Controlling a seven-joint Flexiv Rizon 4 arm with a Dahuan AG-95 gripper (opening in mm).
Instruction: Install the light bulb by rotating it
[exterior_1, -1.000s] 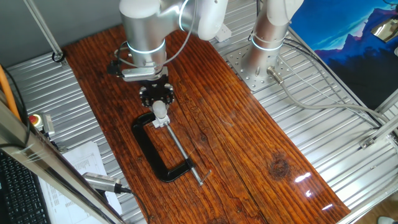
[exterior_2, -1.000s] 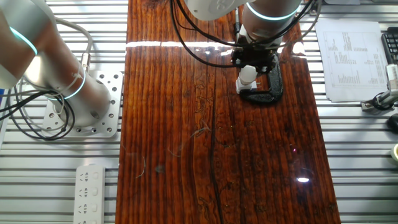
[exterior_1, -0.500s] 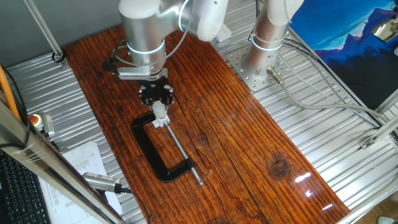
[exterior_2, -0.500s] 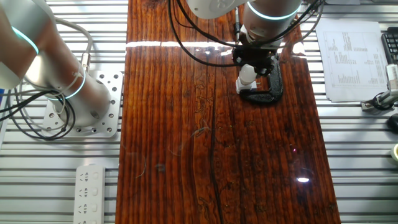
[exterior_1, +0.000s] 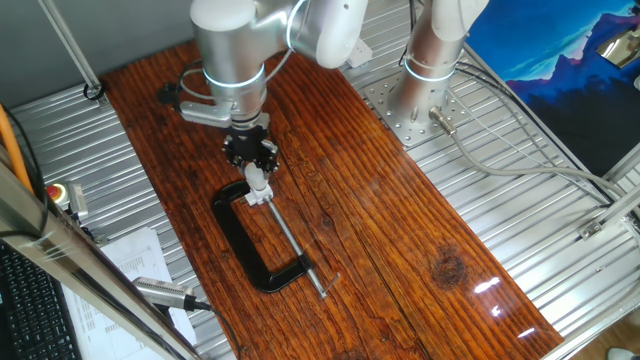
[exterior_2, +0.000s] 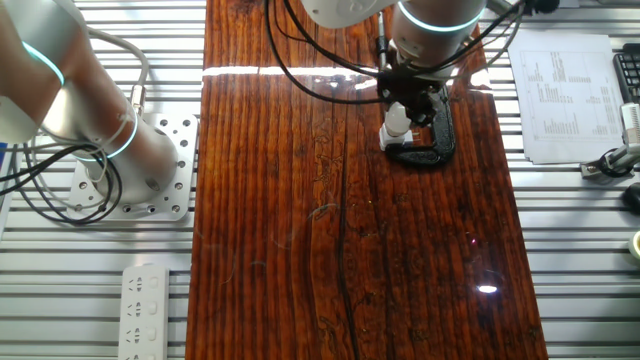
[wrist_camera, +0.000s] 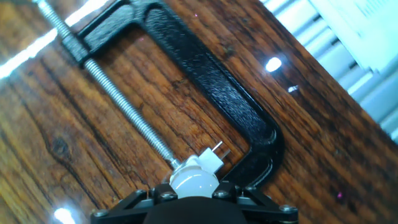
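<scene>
1. You are looking at a dark, striped wooden bench (exterior_1: 380, 220) laid over a ribbed metal frame, with printed paper sheets (exterior_2: 568, 95) off one edge.
2. A black cast-iron C-clamp (exterior_1: 245, 245) lies flat on the bench, its silvery threaded screw (wrist_camera: 124, 109) running across the open mouth.
3. The small white frosted light bulb (wrist_camera: 194, 181) sits at the end of that screw, upright on a small white socket block (wrist_camera: 209, 162) pinned in the clamp's jaw.
4. Your black claw (exterior_1: 252, 160) points straight down over the clamp, clenched on the light bulb (exterior_2: 398, 122), with the fingers (wrist_camera: 239, 191) on either side of the dome.
</scene>
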